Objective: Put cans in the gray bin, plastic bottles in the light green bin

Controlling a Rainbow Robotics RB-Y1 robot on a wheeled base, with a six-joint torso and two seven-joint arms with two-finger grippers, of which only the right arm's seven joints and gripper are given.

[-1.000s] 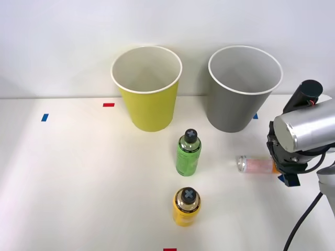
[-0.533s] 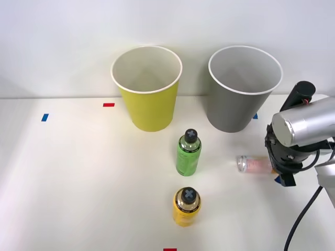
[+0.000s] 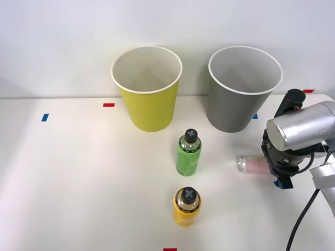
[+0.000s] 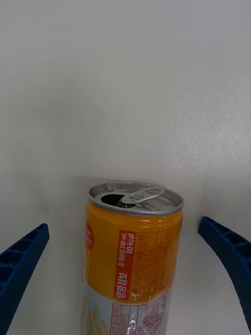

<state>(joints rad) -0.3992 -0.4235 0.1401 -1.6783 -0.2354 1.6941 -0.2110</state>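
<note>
Now the can is straddled by the spread end effector point(image 4: 125, 277).
The can point(image 3: 253, 165) is seen lying on the counter point(image 3: 78, 172) between the blue fingers point(image 4: 21, 261), untouched, just before the gray bin point(image 3: 242, 104) and right of the green bottle point(image 3: 188, 154).

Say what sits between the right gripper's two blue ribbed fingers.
The slim orange-and-silver can lies between the open blue fingers, untouched, in the right wrist view.
</note>
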